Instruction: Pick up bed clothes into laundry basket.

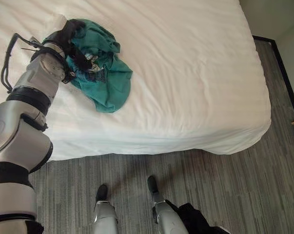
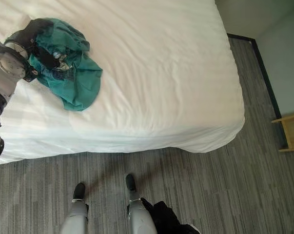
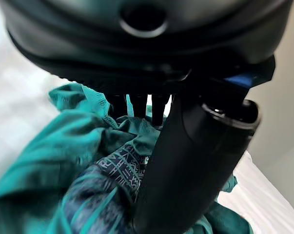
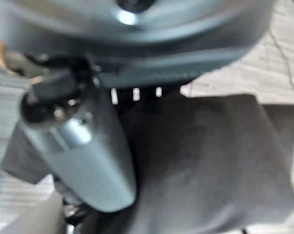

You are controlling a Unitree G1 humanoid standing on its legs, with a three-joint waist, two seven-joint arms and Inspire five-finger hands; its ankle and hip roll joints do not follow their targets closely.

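My left hand [image 1: 64, 36] is open on the green shirt [image 1: 105, 78] on the bed [image 1: 195, 73]; next I must lift it.

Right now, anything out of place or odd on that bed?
Only the crumpled teal garment, lying bunched near the bed's left side on the otherwise smooth white bedsheet. The left hand is on it, thumb pressed into the cloth. The right hand has dark grey cloth against it above the grey striped floor.
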